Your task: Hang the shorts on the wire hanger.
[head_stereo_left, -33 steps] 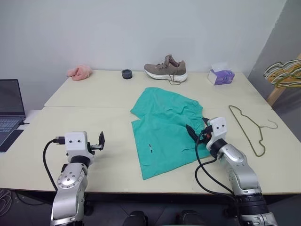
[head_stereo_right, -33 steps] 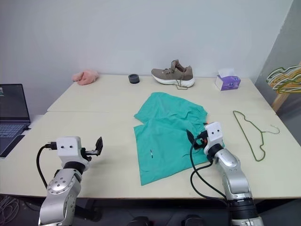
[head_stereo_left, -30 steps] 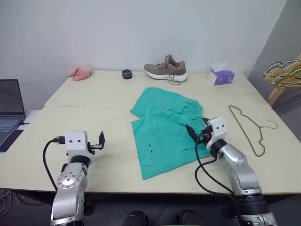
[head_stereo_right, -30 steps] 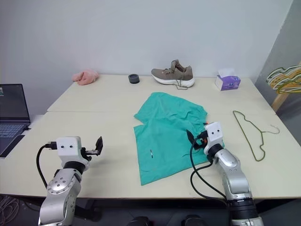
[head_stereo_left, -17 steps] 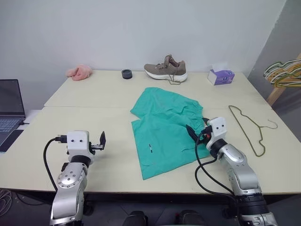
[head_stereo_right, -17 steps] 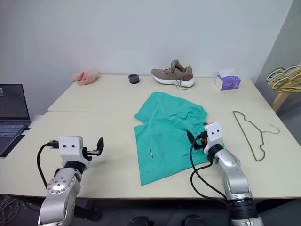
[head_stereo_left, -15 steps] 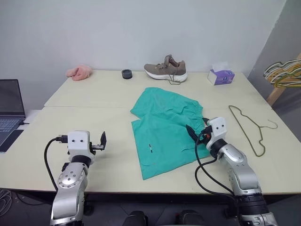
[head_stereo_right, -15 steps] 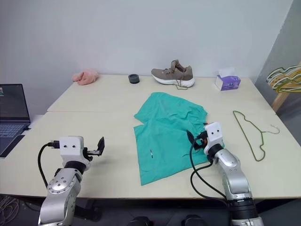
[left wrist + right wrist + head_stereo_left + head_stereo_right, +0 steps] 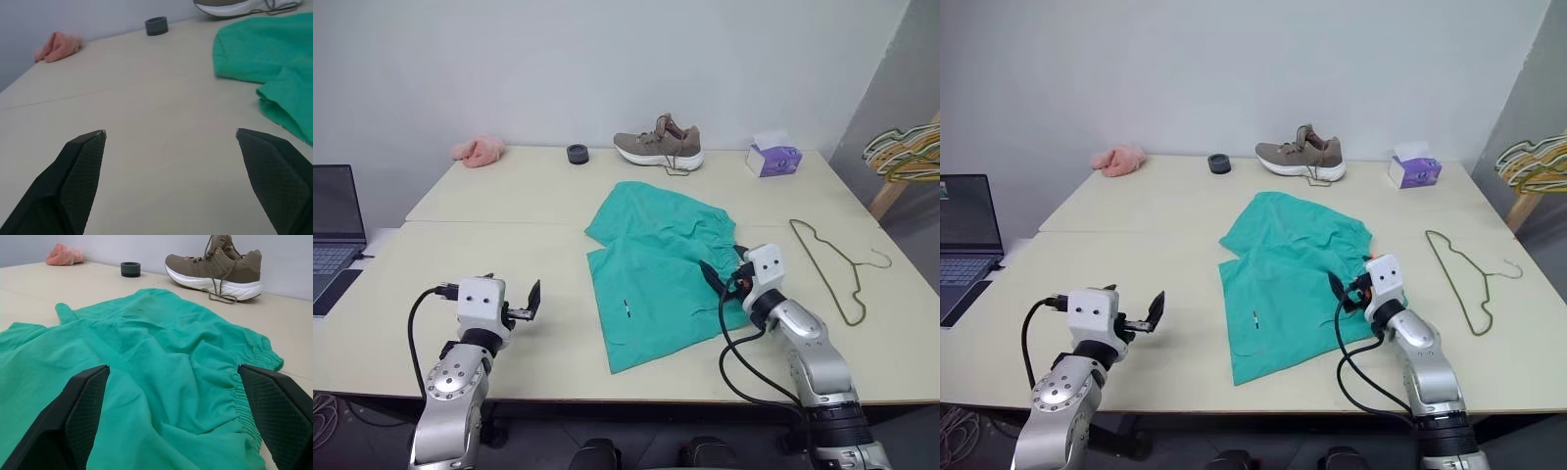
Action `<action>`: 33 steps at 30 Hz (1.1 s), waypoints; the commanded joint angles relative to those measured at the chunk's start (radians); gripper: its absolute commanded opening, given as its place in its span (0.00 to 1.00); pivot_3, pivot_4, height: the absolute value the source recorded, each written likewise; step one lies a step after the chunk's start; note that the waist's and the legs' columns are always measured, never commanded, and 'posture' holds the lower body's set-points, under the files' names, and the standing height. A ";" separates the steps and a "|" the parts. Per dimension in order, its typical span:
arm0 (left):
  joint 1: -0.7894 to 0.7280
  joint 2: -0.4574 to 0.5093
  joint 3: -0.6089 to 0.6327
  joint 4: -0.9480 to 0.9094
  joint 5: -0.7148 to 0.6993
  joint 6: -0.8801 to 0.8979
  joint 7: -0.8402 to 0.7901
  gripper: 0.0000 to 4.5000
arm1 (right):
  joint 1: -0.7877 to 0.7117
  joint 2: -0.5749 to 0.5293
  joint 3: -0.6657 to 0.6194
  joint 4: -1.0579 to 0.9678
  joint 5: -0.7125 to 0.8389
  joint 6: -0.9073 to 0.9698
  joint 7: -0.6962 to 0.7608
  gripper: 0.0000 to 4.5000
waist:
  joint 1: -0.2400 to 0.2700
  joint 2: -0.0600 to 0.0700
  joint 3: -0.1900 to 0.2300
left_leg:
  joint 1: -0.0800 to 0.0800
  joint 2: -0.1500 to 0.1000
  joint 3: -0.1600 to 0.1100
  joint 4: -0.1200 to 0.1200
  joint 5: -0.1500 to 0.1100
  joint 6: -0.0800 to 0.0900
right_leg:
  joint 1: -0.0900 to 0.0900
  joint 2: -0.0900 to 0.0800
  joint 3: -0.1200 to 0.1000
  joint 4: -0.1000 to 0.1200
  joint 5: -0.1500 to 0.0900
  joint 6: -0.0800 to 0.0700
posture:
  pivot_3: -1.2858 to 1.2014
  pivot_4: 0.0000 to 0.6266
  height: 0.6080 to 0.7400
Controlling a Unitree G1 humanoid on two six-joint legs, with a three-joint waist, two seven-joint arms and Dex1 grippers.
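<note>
Shorts (image 9: 661, 274): spread rumpled mid-desk (image 9: 509, 206), in front of you.
Wire hanger (image 9: 832, 264): flat on the desk, right of the shorts.
Right claw (image 9: 713, 277): spread wide over the shorts' right edge.
Left claw (image 9: 532, 300): spread, over bare desk.

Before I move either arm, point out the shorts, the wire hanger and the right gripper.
shorts (image 9: 656, 284), left eye view, middle of the teal fabric.
wire hanger (image 9: 829, 273), left eye view, its long wire side.
right gripper (image 9: 707, 271), left eye view, between its black fingertips, over the shorts' right edge.
</note>
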 commanded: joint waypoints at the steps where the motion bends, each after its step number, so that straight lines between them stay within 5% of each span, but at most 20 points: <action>1: 0.004 0.085 -0.085 -0.059 -0.067 0.038 -0.189 1.00 | 0.008 -0.068 0.005 -0.083 0.074 0.009 0.140 0.99 | -0.005 0.001 0.001 | 0.000 0.000 0.001 0.000 0.000 0.000 | 0.000 0.000 0.000 0.000 0.000 0.000 | 0.50 0.00 1.00; 13: -0.037 0.403 -0.342 -0.131 -0.153 0.190 -0.653 1.00 | 0.177 -0.402 0.006 -0.378 0.334 0.262 0.501 0.99 | -0.056 0.005 0.003 | 0.000 0.004 0.002 -0.001 -0.001 0.000 | 0.000 0.001 0.000 0.000 -0.003 0.000 | 0.47 0.00 1.00; 25: -0.147 0.406 -0.486 0.018 0.024 0.132 -0.646 1.00 | 0.217 -0.445 0.038 -0.414 0.215 0.182 0.465 0.99 | -0.089 0.005 0.003 | 0.000 0.006 0.008 -0.001 -0.001 -0.001 | -0.001 0.003 0.004 -0.001 -0.002 0.001 | 0.45 0.00 1.00; 33: -0.190 0.384 -0.446 0.121 0.103 0.015 -0.549 0.53 | 0.149 -0.476 0.057 -0.262 -0.008 -0.066 0.428 1.00 | -0.092 0.005 0.002 | 0.004 0.008 0.011 0.000 -0.001 0.000 | 0.001 0.003 0.004 -0.001 -0.002 0.001 | 0.45 0.00 1.00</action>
